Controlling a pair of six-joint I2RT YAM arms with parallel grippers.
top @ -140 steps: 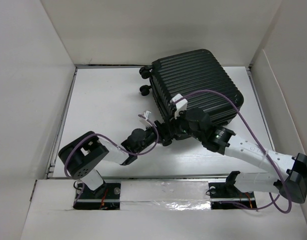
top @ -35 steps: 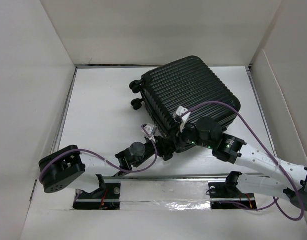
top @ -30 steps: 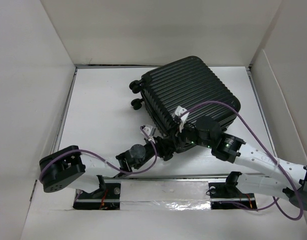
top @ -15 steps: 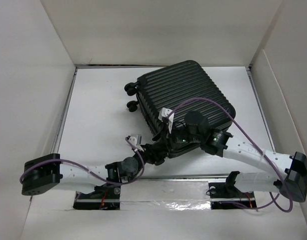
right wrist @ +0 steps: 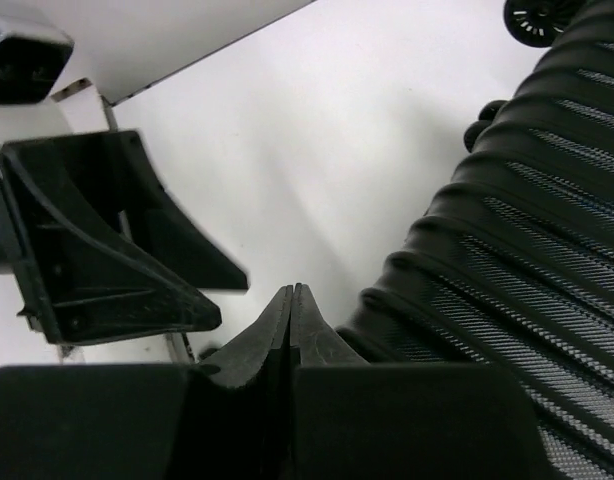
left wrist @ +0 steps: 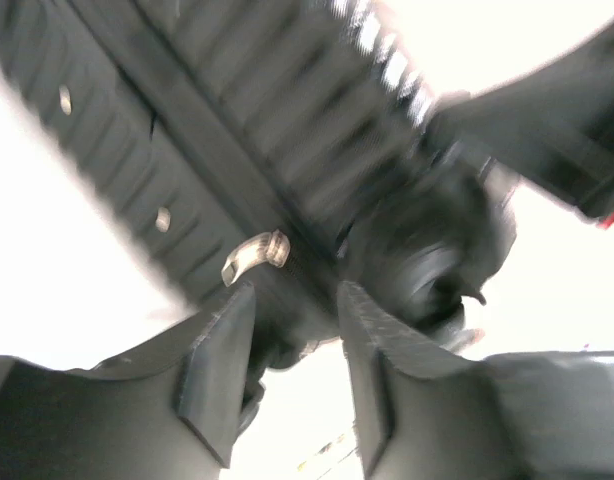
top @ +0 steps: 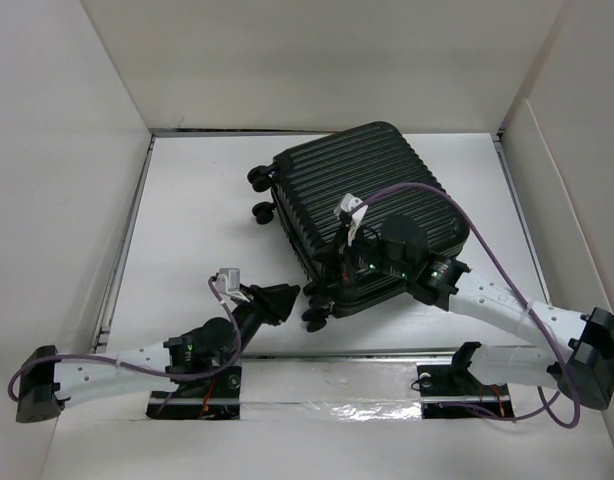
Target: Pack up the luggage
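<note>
suitcase [top: 387, 190] closed, flat on table [top: 207, 220], centre-right, wheel end facing left. left gripper [left wrist: 295, 300] jaws parted, empty, at near-left corner; zipper pull [left wrist: 255, 255] just ahead. right gripper [right wrist: 291, 300] pressed shut on nothing, over near edge. left arm nearer zipper.

Luggage [top: 327, 180]: black ribbed hard-plastic shell w/ slight sheen; shiny metal zip pull [left wrist: 255, 255]. Table [top: 197, 220]: white, smooth, matt.
</note>
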